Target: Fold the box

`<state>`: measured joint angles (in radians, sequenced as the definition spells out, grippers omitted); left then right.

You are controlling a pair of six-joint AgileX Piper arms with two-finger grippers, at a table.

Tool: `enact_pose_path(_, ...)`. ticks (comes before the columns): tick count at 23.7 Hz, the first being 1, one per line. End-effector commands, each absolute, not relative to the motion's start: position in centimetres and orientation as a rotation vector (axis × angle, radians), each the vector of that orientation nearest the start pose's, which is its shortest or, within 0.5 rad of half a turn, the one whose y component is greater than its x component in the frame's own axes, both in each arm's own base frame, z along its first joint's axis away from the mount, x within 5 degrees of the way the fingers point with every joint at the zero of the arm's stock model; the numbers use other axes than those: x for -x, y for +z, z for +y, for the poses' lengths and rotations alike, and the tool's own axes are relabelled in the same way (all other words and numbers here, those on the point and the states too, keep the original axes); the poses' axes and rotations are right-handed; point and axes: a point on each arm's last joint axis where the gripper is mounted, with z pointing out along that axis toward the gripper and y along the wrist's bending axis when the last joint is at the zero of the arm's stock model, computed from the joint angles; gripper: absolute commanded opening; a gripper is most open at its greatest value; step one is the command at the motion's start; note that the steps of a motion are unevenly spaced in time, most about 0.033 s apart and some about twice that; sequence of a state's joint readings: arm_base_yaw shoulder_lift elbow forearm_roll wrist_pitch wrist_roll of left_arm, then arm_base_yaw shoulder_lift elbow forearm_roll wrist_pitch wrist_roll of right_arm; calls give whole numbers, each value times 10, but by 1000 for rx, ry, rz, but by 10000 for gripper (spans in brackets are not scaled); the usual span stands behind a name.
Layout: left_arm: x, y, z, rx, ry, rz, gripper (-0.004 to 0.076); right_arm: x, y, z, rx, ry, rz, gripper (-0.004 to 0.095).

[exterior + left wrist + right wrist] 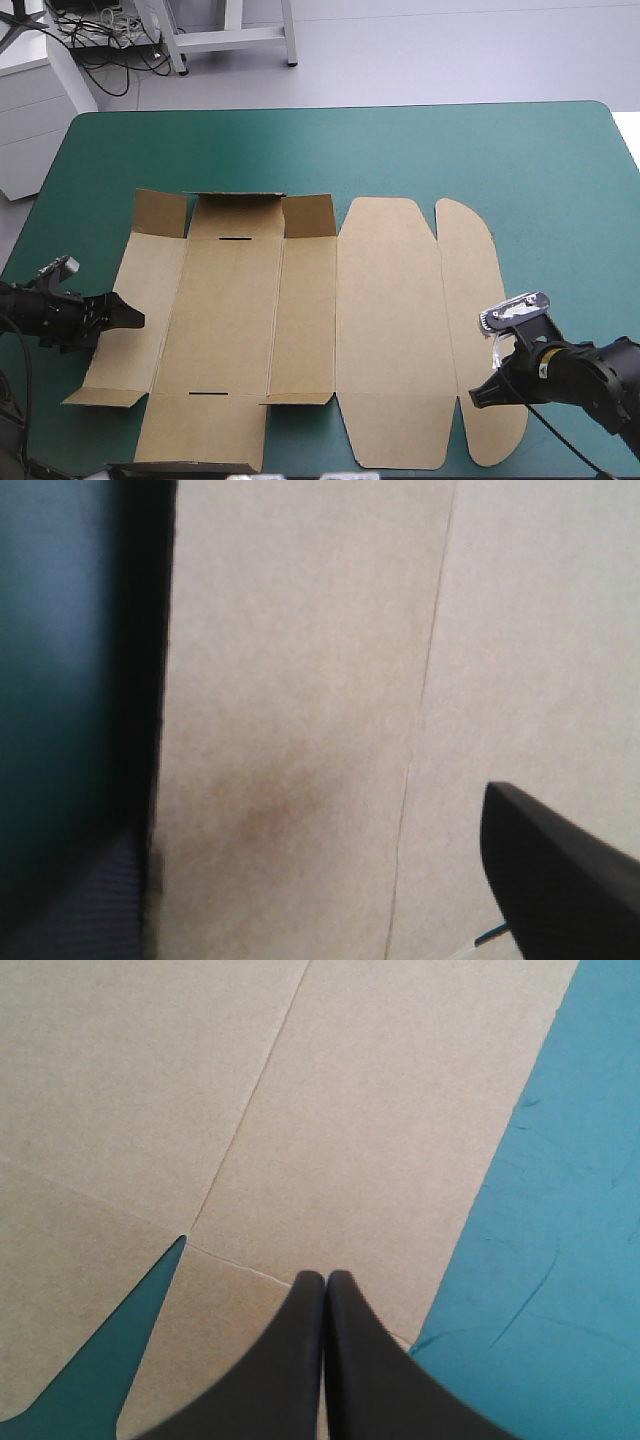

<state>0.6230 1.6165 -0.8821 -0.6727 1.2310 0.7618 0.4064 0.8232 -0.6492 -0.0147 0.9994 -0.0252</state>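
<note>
Box (300,320) unfolded on the bench (450,150). Left jaws released, its left flap edge between them; right jaws clenched empty over its right flap.

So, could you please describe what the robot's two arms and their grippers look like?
The left arm and right arm are black, built of chunky rounded segments. The left gripper and right gripper each carry two broad black fingers shaped like curved fins, smooth, tapering to a point. A small yellow mark sits near the right wrist.
</note>
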Motion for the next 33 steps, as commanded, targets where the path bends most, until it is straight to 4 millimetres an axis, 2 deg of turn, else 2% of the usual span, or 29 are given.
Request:
enact_pose_path(1, -225, 183, 84, 253, -1121, 2885, 617, -125, 285, 51, 558, 113, 2534, -20)
enact_pose_path(4, -228, 182, 70, 171, -1134, 2913, 617, -126, 285, 52, 555, 116, 2524, -20)
enact_pose_path(8, -233, 181, 47, -39, -1125, 2964, 616, -126, 285, 52, 555, 116, 2524, -20)
enact_pose_path(15, -233, 181, 45, -50, -1121, 2979, 594, -125, 285, 51, 557, 114, 2531, -20)
enact_pose_path(22, -235, 182, 46, -49, -1111, 2975, 416, -125, 285, 51, 557, 114, 2531, -20)
enact_pose_path(27, -238, 185, 47, -52, -1098, 2963, 344, -125, 284, 51, 559, 111, 2543, -20)
enact_pose_path(29, -240, 186, 46, -31, -1115, 2936, 213, -124, 284, 51, 560, 111, 2545, -20)
enact_pose_path(30, -241, 186, 46, -40, -1115, 2928, 27, -124, 284, 51, 560, 111, 2545, -20)
enact_pose_path(31, -240, 186, 46, -53, -1112, 2928, -5, -124, 284, 51, 560, 111, 2545, -20)
enact_pose_path(33, -239, 185, 47, -68, -1097, 2943, -6, -125, 284, 51, 560, 109, 2543, -20)
